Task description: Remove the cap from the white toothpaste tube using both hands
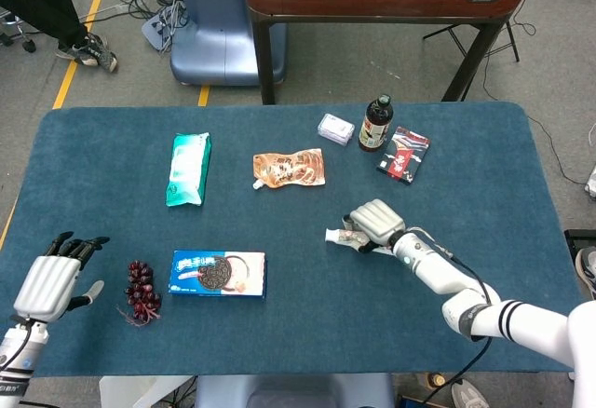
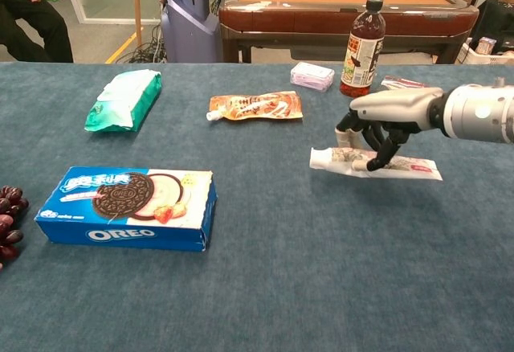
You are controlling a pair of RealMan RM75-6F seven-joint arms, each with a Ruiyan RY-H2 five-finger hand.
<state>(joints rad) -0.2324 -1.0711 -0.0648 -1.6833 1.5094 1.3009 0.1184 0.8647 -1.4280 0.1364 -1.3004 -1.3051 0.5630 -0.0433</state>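
Right hand: right hand (image 2: 384, 115) grips the white toothpaste tube (image 2: 377, 163) from above, fingers curled around it near the cap end; in the head view it (image 1: 374, 223) covers most of the tube.
Toothpaste tube: lies nearly flat, right of table centre, cap end pointing toward the robot's left; whether it rests on the cloth or is lifted just clear of it, cannot tell.
Cap: white cap (image 2: 319, 158) on the tube, sticking out past the fingers; also seen in the head view (image 1: 332, 235).
Left hand: left hand (image 1: 58, 277) at the near left edge of the table (image 1: 279, 324), fingers spread, holding nothing; well apart from the tube. Not seen in the chest view.
Near left hand: bunch of dark grapes (image 1: 141, 291) just beside it, then the Oreo box (image 2: 128, 206).
Far side of table: green wipes pack (image 2: 124, 99), orange spouted pouch (image 2: 255, 106), small white packet (image 2: 312, 75), dark bottle (image 2: 361, 47), red-and-black packet (image 1: 403, 154).
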